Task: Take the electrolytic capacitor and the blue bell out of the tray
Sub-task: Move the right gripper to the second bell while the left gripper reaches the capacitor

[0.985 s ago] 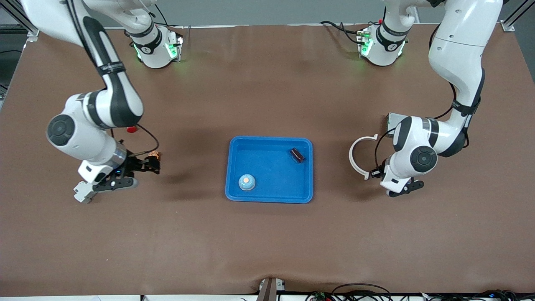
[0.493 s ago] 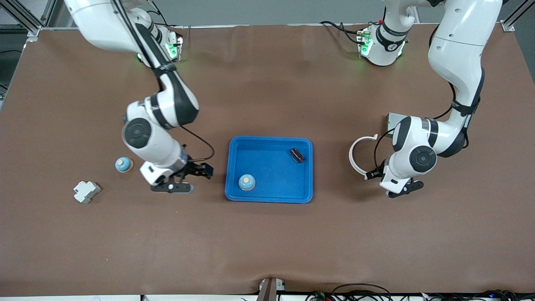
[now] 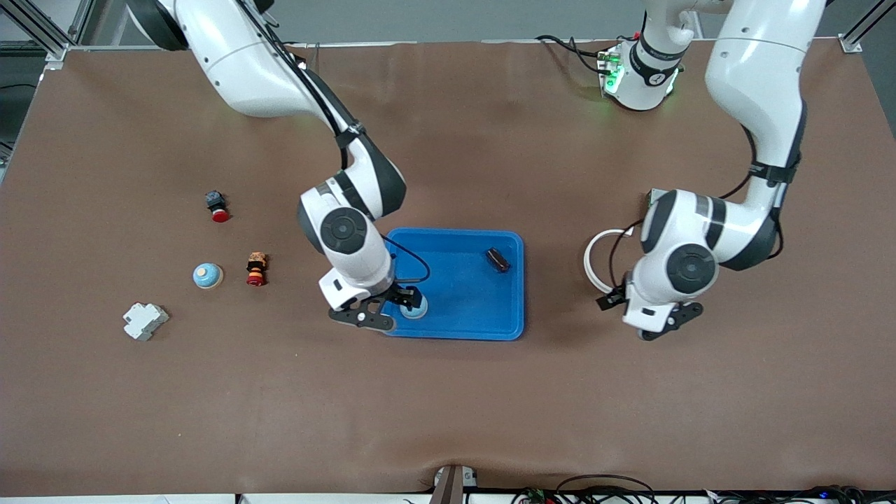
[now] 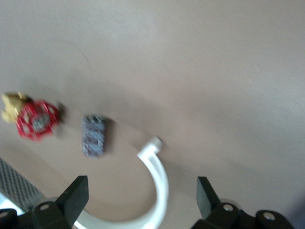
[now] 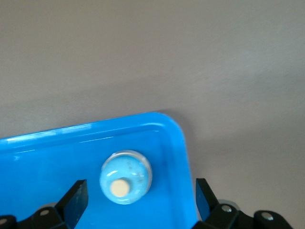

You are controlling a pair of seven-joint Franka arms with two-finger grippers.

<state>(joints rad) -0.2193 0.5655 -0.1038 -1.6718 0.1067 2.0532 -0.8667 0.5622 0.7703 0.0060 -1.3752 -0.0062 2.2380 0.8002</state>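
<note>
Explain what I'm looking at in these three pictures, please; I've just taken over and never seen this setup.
These are two robot arms at a brown table. The big picture looks down from across the table; the two small ones come from cameras on each arm's wrist. The right gripper hangs open over a corner of the blue tray, just above a blue bell lying in it. A dark capacitor lies in the tray too. The left gripper is open over a white ring toward its end of the table. Neither holds anything. Toward the right arm's end lie a second bell, a red button and a grey block.
</note>
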